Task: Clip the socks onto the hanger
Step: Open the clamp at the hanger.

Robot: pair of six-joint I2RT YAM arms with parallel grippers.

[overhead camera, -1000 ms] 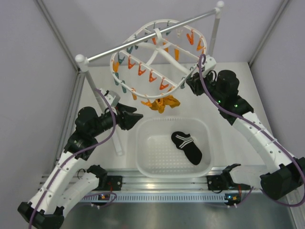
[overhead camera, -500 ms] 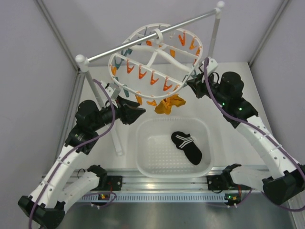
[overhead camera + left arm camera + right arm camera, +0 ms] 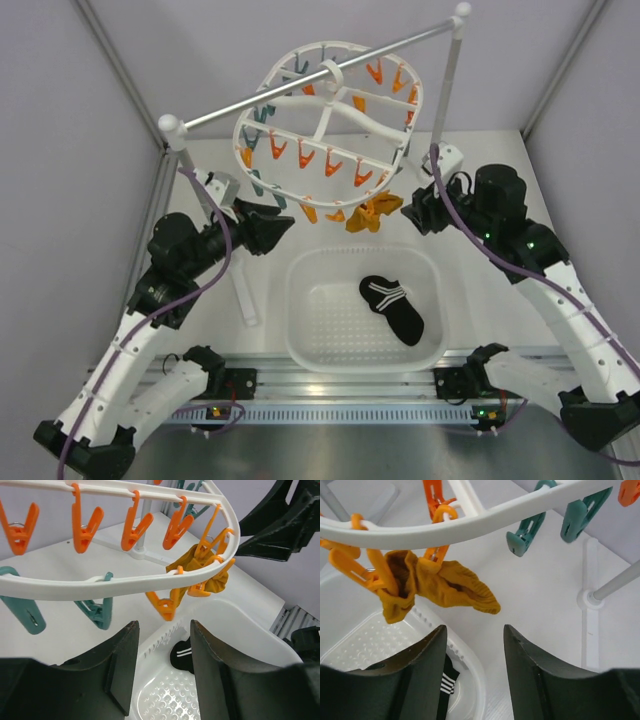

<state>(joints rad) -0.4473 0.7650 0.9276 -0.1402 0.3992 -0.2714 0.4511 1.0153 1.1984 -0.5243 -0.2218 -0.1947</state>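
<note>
While the mustard socks (image 3: 372, 212) hang from orange pegs (image 3: 357, 570) at the 5 o'clock part of the hanger (image 3: 125, 584) rim, that part of the task reads as done. The right wrist view shows two mustard pieces pegged side by side, each under its own peg. One black sock (image 3: 392, 308) lies flat in the basket (image 3: 360, 366), unclipped, and is judged to be the work left. Whether anything else lies under it cannot be told.

The left gripper (image 3: 283, 228) hovers beside the hanger rim at its 7 o'clock. Its jaws stand partly apart and grip nothing. From this gripper, in the top view, the mustard socks lie at 3 o'clock, apart from the fingertips, and the black sock lies at 4 o'clock, lower down in the basket. In the left wrist view the black sock shows through the gap between the fingers, well beyond them.

The right gripper (image 3: 412, 212) sits at 3 o'clock of the mustard socks, near them but not touching. Its jaws are likewise parted and empty. From it the black sock lies at 7 o'clock. In the right wrist view the mustard socks hang at 11 o'clock above the jaws, and the striped cuff shows low at the left finger's inner edge.
</note>
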